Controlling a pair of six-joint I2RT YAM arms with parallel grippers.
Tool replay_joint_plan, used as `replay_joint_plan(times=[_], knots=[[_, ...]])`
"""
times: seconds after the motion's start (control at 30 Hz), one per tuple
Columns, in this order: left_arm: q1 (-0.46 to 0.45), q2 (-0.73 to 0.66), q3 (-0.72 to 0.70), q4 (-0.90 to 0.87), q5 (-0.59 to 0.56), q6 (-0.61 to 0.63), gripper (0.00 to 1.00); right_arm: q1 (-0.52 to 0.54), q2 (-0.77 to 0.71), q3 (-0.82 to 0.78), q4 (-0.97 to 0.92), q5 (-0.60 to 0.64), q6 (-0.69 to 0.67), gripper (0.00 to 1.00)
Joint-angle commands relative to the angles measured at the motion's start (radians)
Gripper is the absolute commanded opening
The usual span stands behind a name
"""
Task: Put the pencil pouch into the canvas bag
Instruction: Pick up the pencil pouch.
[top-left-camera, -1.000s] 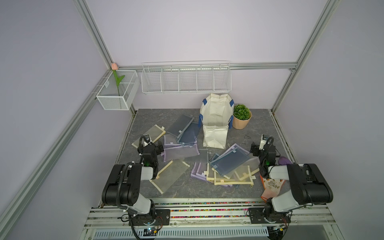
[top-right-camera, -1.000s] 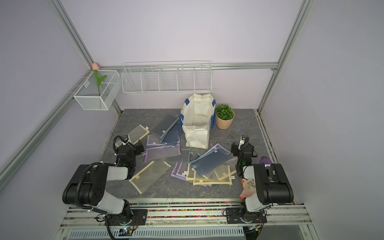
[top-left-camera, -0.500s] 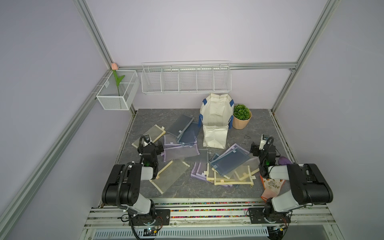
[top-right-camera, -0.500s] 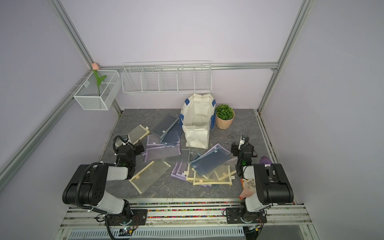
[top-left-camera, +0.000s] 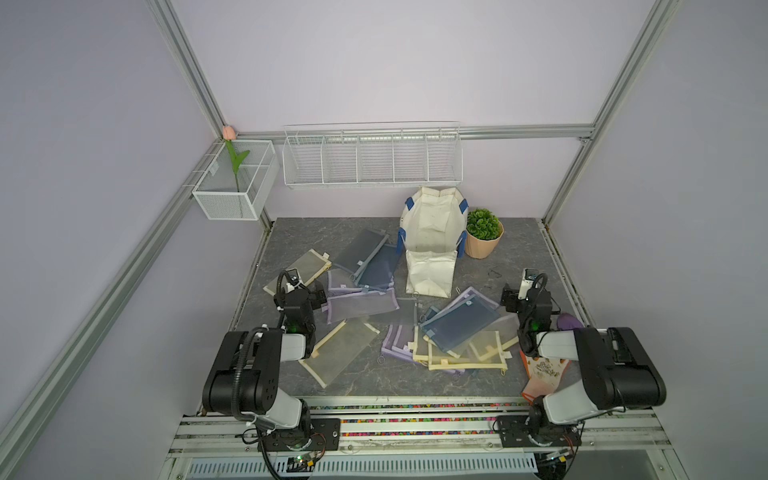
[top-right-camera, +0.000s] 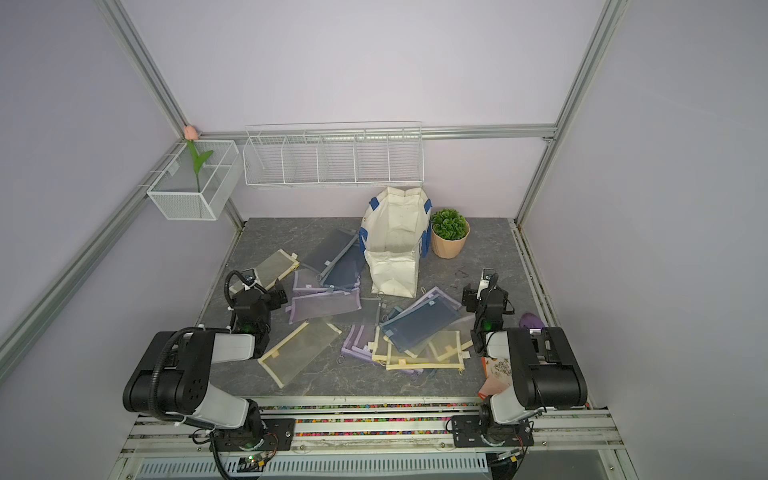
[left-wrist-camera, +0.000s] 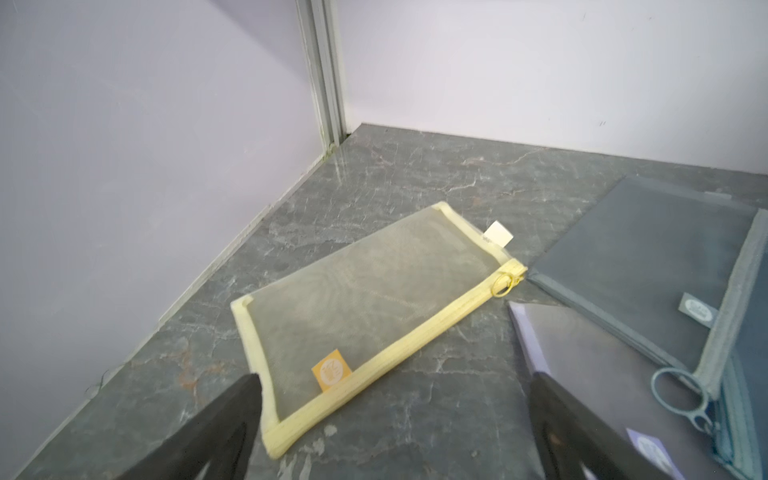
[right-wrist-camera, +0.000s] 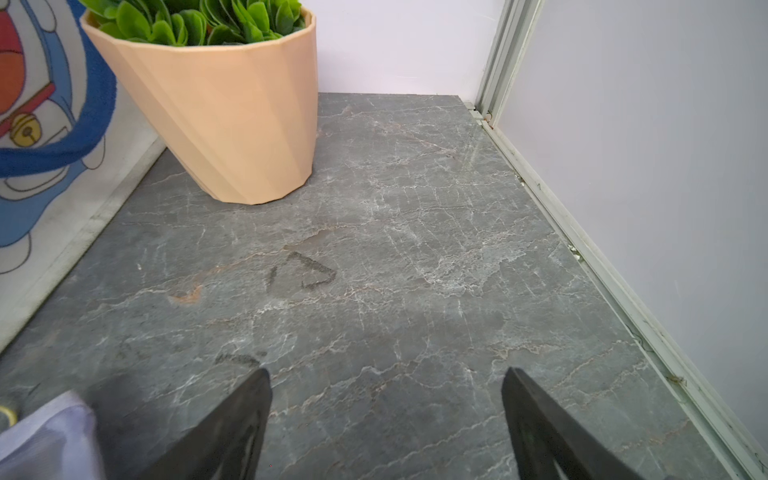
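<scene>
The off-white canvas bag (top-left-camera: 430, 232) (top-right-camera: 395, 243) with blue straps stands open at the back of the table; its printed side shows in the right wrist view (right-wrist-camera: 41, 124). Several mesh pencil pouches lie scattered flat across the table. A yellow-edged pouch (left-wrist-camera: 374, 299) (top-left-camera: 300, 269) lies just ahead of my left gripper (left-wrist-camera: 397, 378) (top-left-camera: 298, 286), which is open and empty. A grey pouch (left-wrist-camera: 648, 266) and a purple pouch (left-wrist-camera: 602, 365) lie beside it. My right gripper (right-wrist-camera: 386, 370) (top-left-camera: 525, 291) is open over bare table, holding nothing.
A peach pot with a green plant (top-left-camera: 483, 232) (right-wrist-camera: 224, 108) stands right beside the bag. A wire rack (top-left-camera: 372, 160) and a mesh basket with a tulip (top-left-camera: 235, 183) hang on the walls. A purple item (top-left-camera: 568, 322) and a floral glove (top-left-camera: 542, 374) lie by the right arm.
</scene>
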Motion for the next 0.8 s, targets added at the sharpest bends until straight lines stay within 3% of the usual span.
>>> replay_joint_plan(times=[0.0, 0.07, 0.2, 0.3, 0.37, 0.43, 0.57, 0.67, 0.77], knots=[[0.004, -0.172, 0.102, -0.295, -0.005, -0.010, 0.98, 0.047, -0.148, 0.096, -0.283, 0.072, -0.035, 0.88], [0.004, -0.283, 0.152, -0.499, 0.074, -0.021, 0.99, 0.054, -0.236, 0.239, -0.641, 0.069, 0.059, 0.88], [-0.043, -0.475, 0.227, -0.769, 0.184, -0.143, 0.99, 0.099, -0.362, 0.390, -1.040, 0.036, 0.210, 0.88], [-0.156, -0.576, 0.334, -0.989, 0.170, -0.356, 0.99, 0.117, -0.432, 0.477, -1.319, -0.008, 0.396, 0.88], [-0.204, -0.573, 0.438, -1.135, 0.277, -0.493, 0.99, 0.119, -0.424, 0.541, -1.490, -0.122, 0.491, 0.88], [-0.282, -0.525, 0.504, -1.212, 0.369, -0.567, 0.99, 0.118, -0.410, 0.550, -1.545, -0.271, 0.559, 0.88], [-0.520, -0.382, 0.582, -1.197, 0.390, -0.646, 1.00, 0.119, -0.388, 0.482, -1.517, -0.497, 0.665, 0.89], [-0.636, -0.234, 0.609, -1.103, 0.440, -0.735, 0.98, 0.120, -0.353, 0.473, -1.504, -0.615, 0.683, 0.88], [-0.738, -0.083, 0.674, -1.085, 0.419, -0.769, 0.98, 0.120, -0.345, 0.462, -1.517, -0.664, 0.666, 0.88]])
